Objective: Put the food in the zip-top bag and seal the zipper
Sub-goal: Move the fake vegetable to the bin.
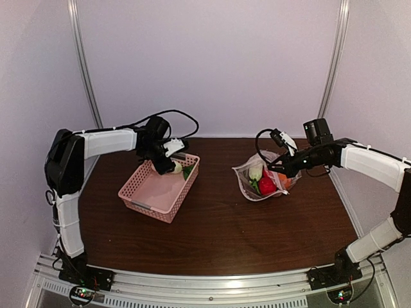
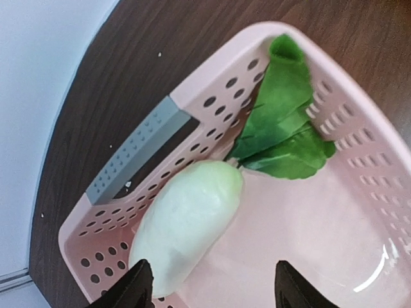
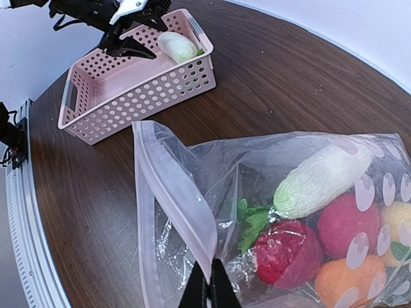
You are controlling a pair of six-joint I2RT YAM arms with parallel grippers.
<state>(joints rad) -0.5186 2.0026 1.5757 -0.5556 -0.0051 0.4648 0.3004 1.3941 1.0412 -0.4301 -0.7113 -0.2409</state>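
The clear zip-top bag (image 1: 260, 178) lies right of centre and holds a white radish (image 3: 321, 178), two red pieces (image 3: 287, 253), an orange one (image 3: 343, 285) and a yellow one (image 3: 398, 234). My right gripper (image 3: 210, 287) is shut on the bag's upper mouth edge with the zipper strip (image 3: 173, 192), holding the mouth open toward the basket; it also shows from above (image 1: 280, 168). The other white radish (image 2: 186, 224) with green leaves (image 2: 282, 128) lies in the pink basket (image 1: 159, 187). My left gripper (image 2: 209, 285) is open just above that radish, one finger on each side.
The basket has a grey handle (image 2: 138, 154) on its far end wall. Dark wooden tabletop (image 1: 218, 231) lies between basket and bag. White walls and two metal posts enclose the back and sides. No purple piece shows.
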